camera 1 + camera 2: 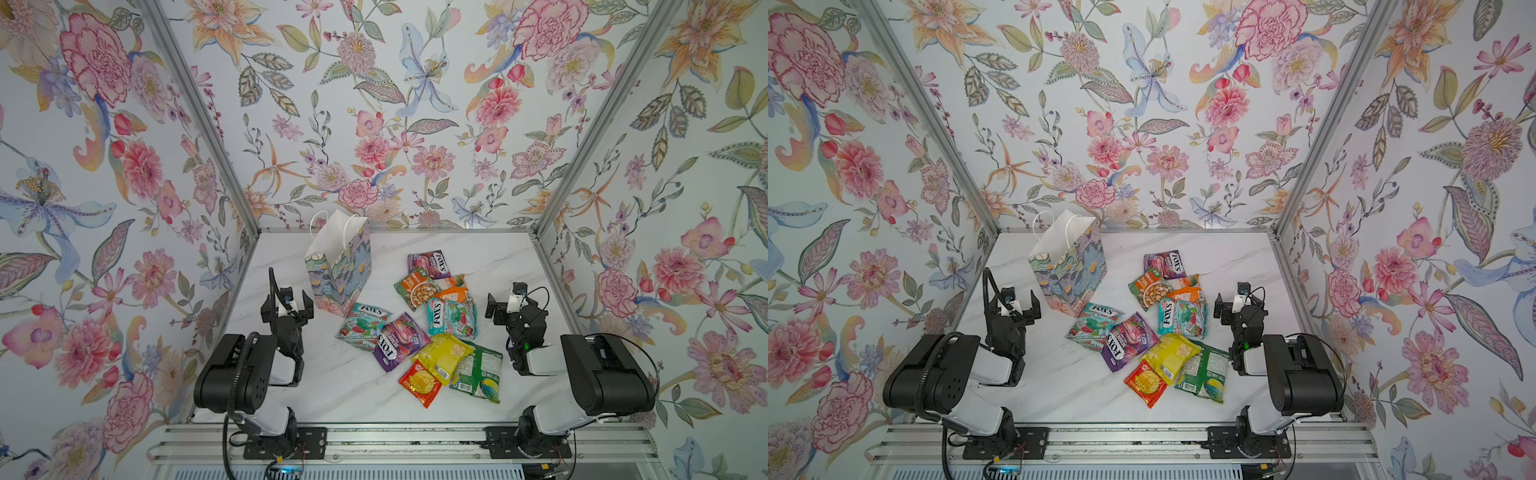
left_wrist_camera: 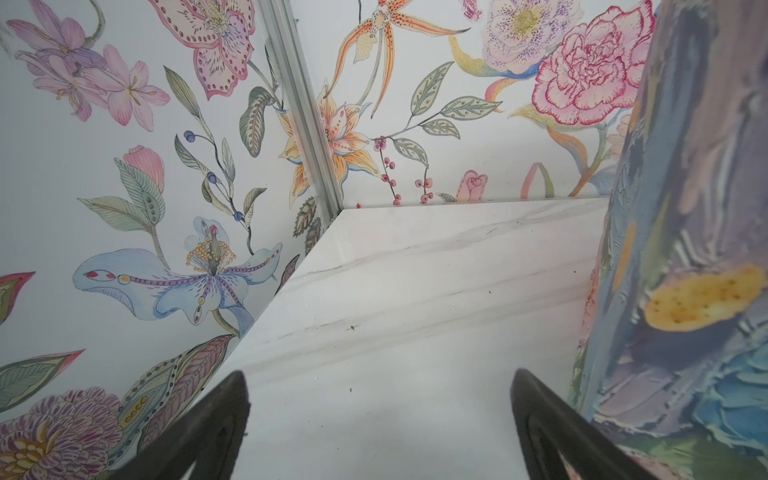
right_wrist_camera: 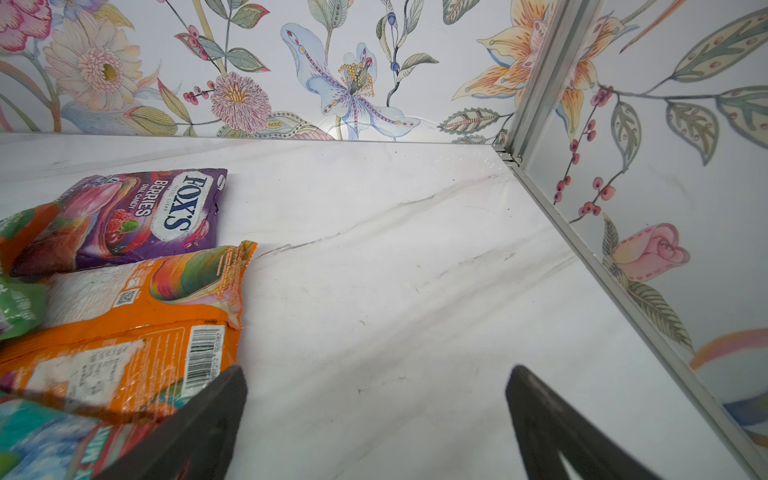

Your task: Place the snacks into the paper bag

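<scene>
— Black left gripper (image 2: pixel 379 376), status?
— Jaws spread wide, nothing in them. Hangs over bare white marble-look surface (image 1: pixel 332 386). Tall blue-green-purple painterly paper bag (image 1: pixel 338 270) sits just beside one finger in the left wrist view.
— Bag itself?
— Stands back-left of centre, mouth open, white cord handles up. White inner wall shows, bottom hidden, so can't confirm it's empty.
— Progress?
— I'd call it zero. Nine glossy snack packets (image 1: pixel 446 328) all lie out on the surface, right of the bag.
— List them.
— Teal FOX'S packet (image 1: pixel 359 324) at the bag's foot, touching or not I can't tell. Purple FOX'S packet (image 1: pixel 395 343) overlaps it. Then red pouch (image 1: pixel 419 382), yellow pouch (image 1: pixel 442 357), green pouch (image 1: pixel 478 372). Behind those: orange-and-green pouch (image 1: pixel 415 289), second purple FOX'S packet (image 1: pixel 430 264), second teal FOX'S packet (image 1: pixel 453 316), orange pouch (image 1: pixel 455 286).
— Right gripper (image 3: pixel 377 372)?
— Spread fully too, empty, just right of the pile. Orange pouch lies beside one finger in its wrist view.
— Obstacles?
— Overlaps mostly. Yellow rides on green and red, so a clean single pick looks fiddly. Bag mouth is narrow and the handles may snag. Floral-papered walls (image 1: pixel 104 208) and aluminium posts (image 1: pixel 209 124) hem things in, well apart from the packets.
</scene>
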{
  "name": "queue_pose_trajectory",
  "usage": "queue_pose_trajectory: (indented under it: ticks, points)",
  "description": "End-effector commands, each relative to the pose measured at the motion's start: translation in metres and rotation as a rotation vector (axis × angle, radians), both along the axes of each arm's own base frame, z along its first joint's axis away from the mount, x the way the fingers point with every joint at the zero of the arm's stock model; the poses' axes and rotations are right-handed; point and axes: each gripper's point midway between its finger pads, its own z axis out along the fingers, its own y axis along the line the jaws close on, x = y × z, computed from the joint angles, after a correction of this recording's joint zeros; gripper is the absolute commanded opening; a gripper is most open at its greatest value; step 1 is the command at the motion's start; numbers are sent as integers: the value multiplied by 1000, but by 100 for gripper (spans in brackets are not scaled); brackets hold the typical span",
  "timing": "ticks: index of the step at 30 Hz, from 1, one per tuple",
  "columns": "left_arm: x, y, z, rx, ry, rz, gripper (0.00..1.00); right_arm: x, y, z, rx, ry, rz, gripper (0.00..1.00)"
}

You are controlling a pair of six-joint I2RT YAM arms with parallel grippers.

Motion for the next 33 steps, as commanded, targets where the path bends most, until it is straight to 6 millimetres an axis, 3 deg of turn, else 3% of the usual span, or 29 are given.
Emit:
queue_pose_trajectory:
  ticks: [1, 14, 21, 28, 33]
  points:
    - [4, -4, 8, 9, -20, -19, 99, 4, 0, 6, 15, -11, 2, 99]
    - [0, -3, 12, 6, -46, -12, 99, 4, 0, 6, 15, -11, 0, 99]
    - [-24, 5, 16, -7, -107, 34, 99, 4, 0, 6, 15, -11, 2, 99]
    - [-7, 7, 8, -9, -43, 54, 99, 4, 0, 6, 15, -10, 0, 99]
    - [-7, 7, 8, -5, -38, 56, 99, 5, -6, 12, 20, -14, -33, 99]
